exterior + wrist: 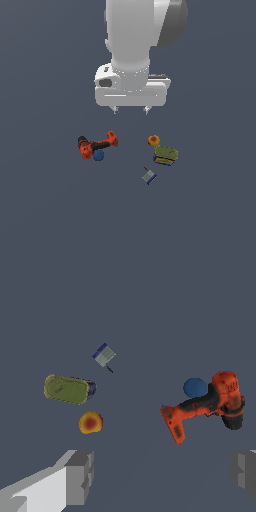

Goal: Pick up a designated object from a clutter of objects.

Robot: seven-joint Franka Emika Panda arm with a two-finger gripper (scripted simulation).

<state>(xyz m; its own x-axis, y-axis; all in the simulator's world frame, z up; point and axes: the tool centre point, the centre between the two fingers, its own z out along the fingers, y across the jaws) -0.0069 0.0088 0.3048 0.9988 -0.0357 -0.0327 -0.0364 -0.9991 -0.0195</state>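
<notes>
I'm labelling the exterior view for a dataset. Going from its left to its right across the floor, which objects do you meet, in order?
Orange-red and black power drill → small grey-blue block → red-and-yellow round object → olive-topped yellow box. The blue ball sits against the drill, within its span, so I leave it unranked.

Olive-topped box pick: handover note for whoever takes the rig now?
Gripper: open, holding nothing, hanging above the clutter; its fingers are spread wide in the wrist view.
Olive-topped box: on the floor, at the exterior view's right, untouched. Red-and-yellow round object sits close beside it; grey-blue block lies apart, nearer the camera.
Power drill with the blue ball against it: exterior view's left, away from the box.
Done: nothing grasped yet.
Left: line up over the box, descend, close, lift.
</notes>
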